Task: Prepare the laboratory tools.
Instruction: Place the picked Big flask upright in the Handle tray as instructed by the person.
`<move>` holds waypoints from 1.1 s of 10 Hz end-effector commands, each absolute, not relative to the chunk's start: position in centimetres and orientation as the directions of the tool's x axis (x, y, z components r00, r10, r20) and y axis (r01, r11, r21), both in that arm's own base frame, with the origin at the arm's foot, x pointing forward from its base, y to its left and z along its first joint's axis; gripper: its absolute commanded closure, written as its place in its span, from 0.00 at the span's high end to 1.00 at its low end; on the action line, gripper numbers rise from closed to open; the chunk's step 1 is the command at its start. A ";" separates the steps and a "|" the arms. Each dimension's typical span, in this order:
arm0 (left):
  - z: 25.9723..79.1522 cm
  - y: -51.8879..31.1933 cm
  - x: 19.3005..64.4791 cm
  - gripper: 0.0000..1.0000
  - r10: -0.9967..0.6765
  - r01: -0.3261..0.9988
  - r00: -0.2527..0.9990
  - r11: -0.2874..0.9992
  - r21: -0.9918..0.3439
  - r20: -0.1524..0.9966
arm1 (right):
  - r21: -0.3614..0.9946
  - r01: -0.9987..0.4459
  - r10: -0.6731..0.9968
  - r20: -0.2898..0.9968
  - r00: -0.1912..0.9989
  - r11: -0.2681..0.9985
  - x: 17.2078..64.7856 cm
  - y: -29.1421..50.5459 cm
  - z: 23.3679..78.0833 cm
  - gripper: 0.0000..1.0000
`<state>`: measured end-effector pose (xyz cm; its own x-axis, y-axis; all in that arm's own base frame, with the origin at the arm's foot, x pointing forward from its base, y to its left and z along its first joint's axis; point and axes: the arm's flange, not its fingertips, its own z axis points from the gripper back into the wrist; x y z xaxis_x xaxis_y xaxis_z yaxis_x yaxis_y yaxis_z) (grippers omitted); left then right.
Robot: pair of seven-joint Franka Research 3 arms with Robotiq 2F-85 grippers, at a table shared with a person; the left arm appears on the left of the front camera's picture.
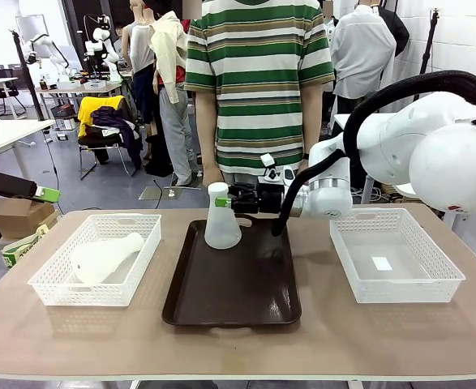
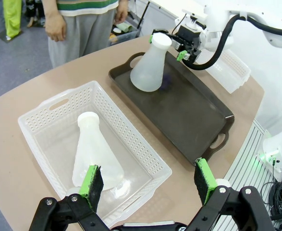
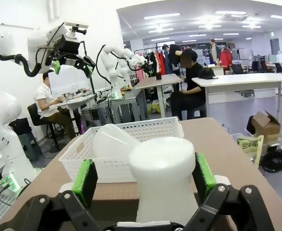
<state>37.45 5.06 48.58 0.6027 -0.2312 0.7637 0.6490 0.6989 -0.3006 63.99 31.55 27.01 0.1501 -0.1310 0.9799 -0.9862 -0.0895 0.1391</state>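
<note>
1. Brown tray [image 1: 246, 304] carries the upright flask [image 1: 221, 225] at its far left, neck up. The right gripper [image 1: 222, 198] brackets that neck. The lying flask [image 1: 104, 258] rests in the left basket [image 1: 51, 296], neck pointing right and slightly far.
2. Above the lying flask [image 2: 92, 154], the left gripper [image 2: 148, 180] hangs with jaws spread wide.
3. Around the upright flask [image 3: 162, 192], the right gripper [image 3: 144, 178] is parted, with a gap beside one pad [image 3: 85, 182].

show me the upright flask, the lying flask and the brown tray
upright flask [image 1: 221, 228], front view, on its cone body
lying flask [image 2: 92, 149], left wrist view, on its body
brown tray [image 1: 238, 292], front view, on its bare floor
</note>
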 end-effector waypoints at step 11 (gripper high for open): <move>48.3 5.3 37.6 1.00 -0.223 0.663 0.579 0.688 -0.294 0.784 | 0.180 -0.981 -0.023 0.983 0.182 -0.077 64.0 31.0 27.3 1.00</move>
